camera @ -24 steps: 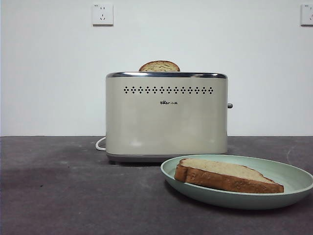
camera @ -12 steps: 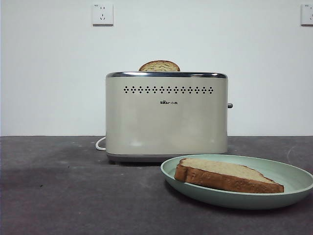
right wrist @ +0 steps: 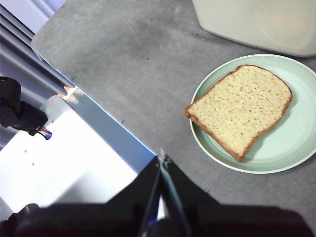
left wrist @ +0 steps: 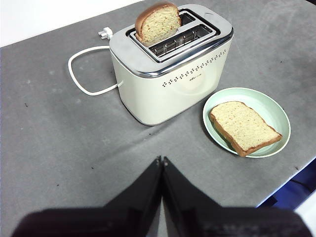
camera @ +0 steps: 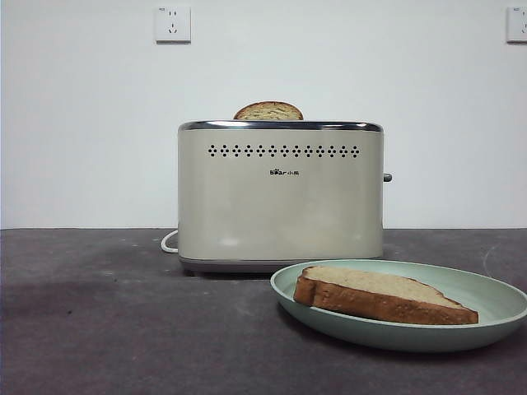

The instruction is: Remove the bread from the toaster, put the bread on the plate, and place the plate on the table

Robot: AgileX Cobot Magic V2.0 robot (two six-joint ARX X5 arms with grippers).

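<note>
I count two slices of wholemeal bread. The thick slice of tan, speckled bread with a brown crust (camera: 380, 295) lies flat in the lower right of the front frame, on the round, shallow, pale mint-green plate (camera: 494, 306); it is the only thing in that plate. In my left wrist view the bread (left wrist: 244, 127) runs its long axis on a diagonal across the plate (left wrist: 269, 106), domed end toward the toaster and square end toward the table's near edge. My right wrist view shows the same slice (right wrist: 240, 110) filling much of the plate (right wrist: 291, 143), one corner of its crust jutting over the plate's rim.

The second slice (camera: 268, 111) stands upright in the boxy cream-beige toaster with a chrome top rim (camera: 280, 197), only its domed top showing at centre frame. From my left wrist I see it (left wrist: 158, 22) in the rear one of the toaster's (left wrist: 170, 81) two slots; the front slot holds nothing.

There is one toaster and one plate. The plate sits on the dark grey matte table (camera: 107, 321) just in front of the toaster's right corner, near it but apart. A white cord (left wrist: 81, 74) loops on the table beside the toaster.

My left gripper (left wrist: 161, 159) hangs high over the table with its jaws pressed together, holding nothing. My right gripper (right wrist: 162, 159) hangs above the table's edge beside the plate, jaws likewise closed and empty.
</note>
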